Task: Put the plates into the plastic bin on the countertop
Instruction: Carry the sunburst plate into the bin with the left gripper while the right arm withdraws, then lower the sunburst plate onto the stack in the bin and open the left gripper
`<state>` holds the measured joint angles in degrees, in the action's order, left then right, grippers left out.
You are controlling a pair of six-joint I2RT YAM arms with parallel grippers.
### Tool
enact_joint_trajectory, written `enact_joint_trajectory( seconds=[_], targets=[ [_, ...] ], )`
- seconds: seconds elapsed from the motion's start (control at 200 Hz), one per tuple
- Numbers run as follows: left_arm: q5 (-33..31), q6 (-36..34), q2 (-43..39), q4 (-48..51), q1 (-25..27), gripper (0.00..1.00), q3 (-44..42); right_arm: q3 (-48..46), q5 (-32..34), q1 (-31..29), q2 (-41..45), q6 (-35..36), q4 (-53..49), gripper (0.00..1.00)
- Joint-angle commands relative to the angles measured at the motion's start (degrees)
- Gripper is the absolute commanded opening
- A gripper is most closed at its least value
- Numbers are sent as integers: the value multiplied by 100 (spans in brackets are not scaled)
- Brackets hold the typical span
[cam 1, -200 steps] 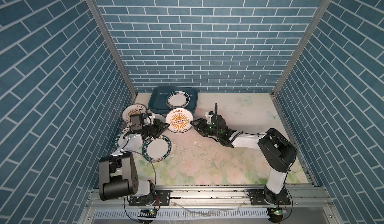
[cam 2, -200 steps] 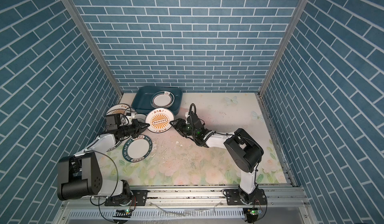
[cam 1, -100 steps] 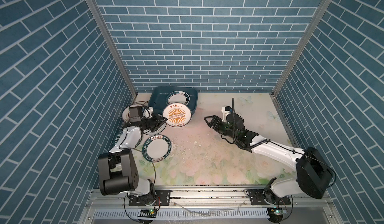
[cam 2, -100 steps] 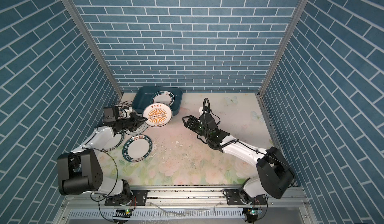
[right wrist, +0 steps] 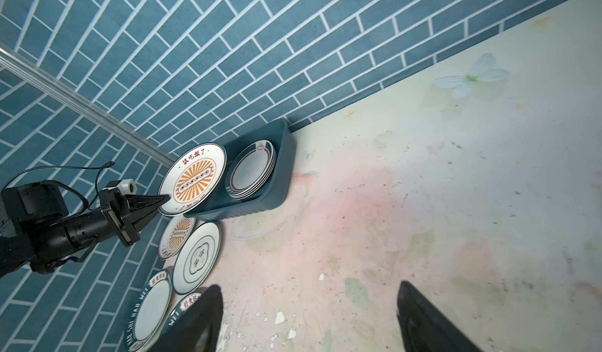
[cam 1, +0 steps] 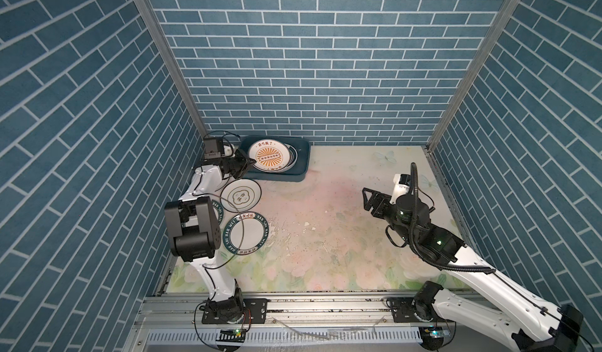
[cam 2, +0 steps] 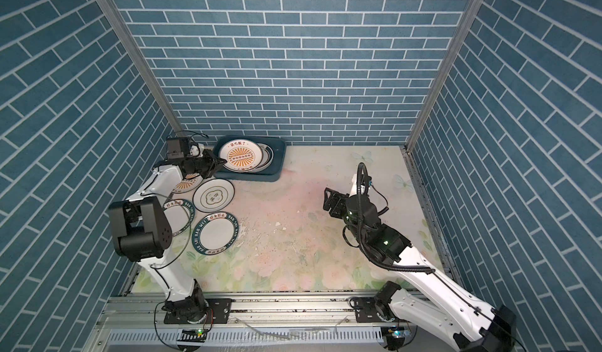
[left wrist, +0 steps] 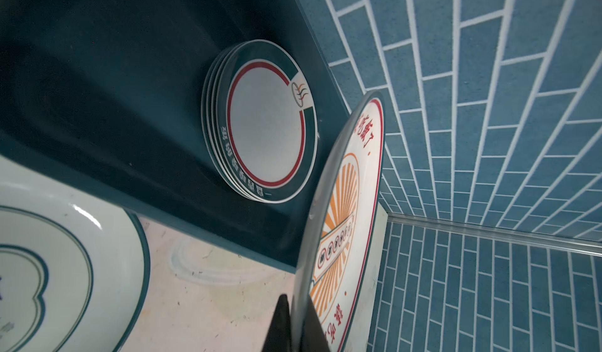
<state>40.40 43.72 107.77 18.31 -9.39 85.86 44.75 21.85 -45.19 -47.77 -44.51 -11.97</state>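
My left gripper (cam 1: 249, 163) (left wrist: 294, 301) is shut on the rim of a white plate with an orange sunburst centre (cam 1: 268, 154) (cam 2: 240, 156) (left wrist: 345, 236). It holds the plate tilted over the left half of the teal plastic bin (cam 1: 303, 158) (cam 2: 280, 156) (right wrist: 280, 177). A stack of green-rimmed plates (left wrist: 267, 122) (right wrist: 252, 169) lies in the bin's right half. My right gripper (cam 1: 366, 198) (cam 2: 327, 198) (right wrist: 309, 301) hangs open and empty over the right of the countertop (cam 1: 325, 252), far from the bin.
On the countertop left of centre lie an emblem plate (cam 1: 241, 196), a green-lettered plate (cam 1: 245, 233), another (cam 2: 177, 216) partly under the left arm, and a sunburst plate (cam 2: 187, 185). White flakes (cam 1: 306, 225) dot the middle. A grey rail (cam 1: 325, 304) runs along the front.
The left gripper has carried the sunburst plate back from the countertop to above the bin. The right gripper has drawn away to the right and opened wider.
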Motion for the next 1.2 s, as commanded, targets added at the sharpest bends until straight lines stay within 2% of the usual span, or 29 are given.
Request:
enact_joint_trajectory(
  seconds=[0.0, 0.235, 0.395, 0.71, 1.195],
  targets=[
    [-67, 85, 363, 16, 142, 0, 498, -80, 529, 19, 359, 285, -685, 87],
    [-192, 101, 1291, 220, 314, 0, 1556, -54, 1007, 12, 704, 172, -1276, 88],
    [-364, 195, 1728, 207, 359, 0, 1969, -7, 1161, 19, 791, 110, -1531, 89],
    [-420, 533, 2415, -179, 428, 0, 2450, -115, 1395, 18, 712, -236, -1587, 90],
    [-434, 655, 2874, -470, 542, 0, 2617, -154, 1574, 19, 465, -528, -1601, 90]
  ],
)
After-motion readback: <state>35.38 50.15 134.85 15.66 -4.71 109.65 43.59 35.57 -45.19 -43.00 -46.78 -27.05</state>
